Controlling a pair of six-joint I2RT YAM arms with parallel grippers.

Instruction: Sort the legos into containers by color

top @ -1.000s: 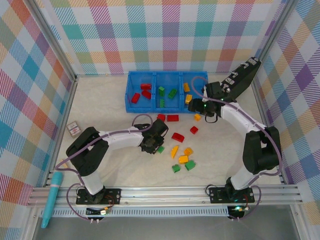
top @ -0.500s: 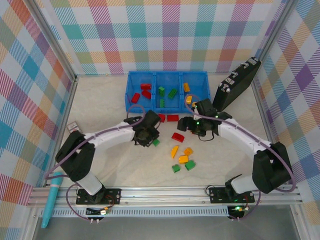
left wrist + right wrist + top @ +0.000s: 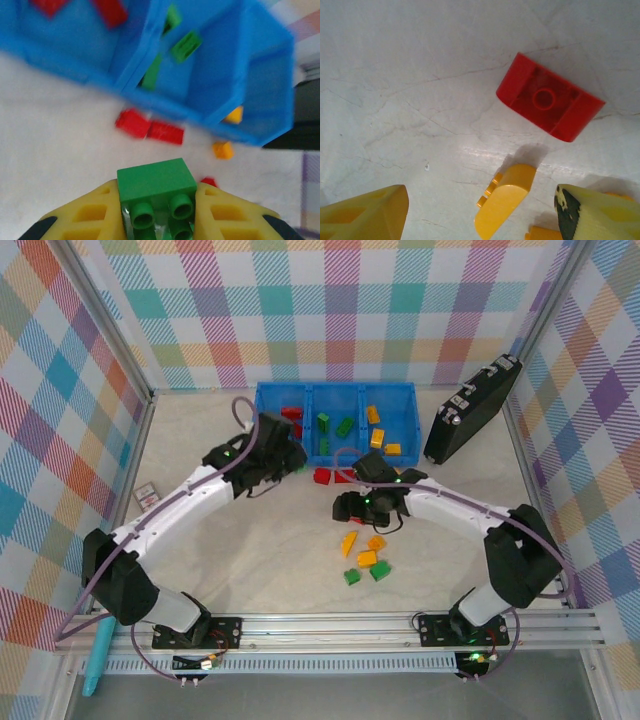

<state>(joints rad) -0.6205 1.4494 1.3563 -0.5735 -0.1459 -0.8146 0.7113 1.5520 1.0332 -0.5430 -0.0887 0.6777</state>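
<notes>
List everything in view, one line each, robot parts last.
blue tray: one, three compartments, far side
red bricks in tray: at least two, left compartment
green bricks in tray: three, middle compartment
yellow-orange bricks in tray: three, right compartment
loose red bricks: at least three, before tray
loose yellow-orange bricks: at least three, mid-table
loose green bricks: two, beside those
black case: one, right of tray
grey card: one, left edge
teal tool: one, outside near-left rail
left gripper: shut on green brick
right gripper: open, over yellow wedge
</notes>
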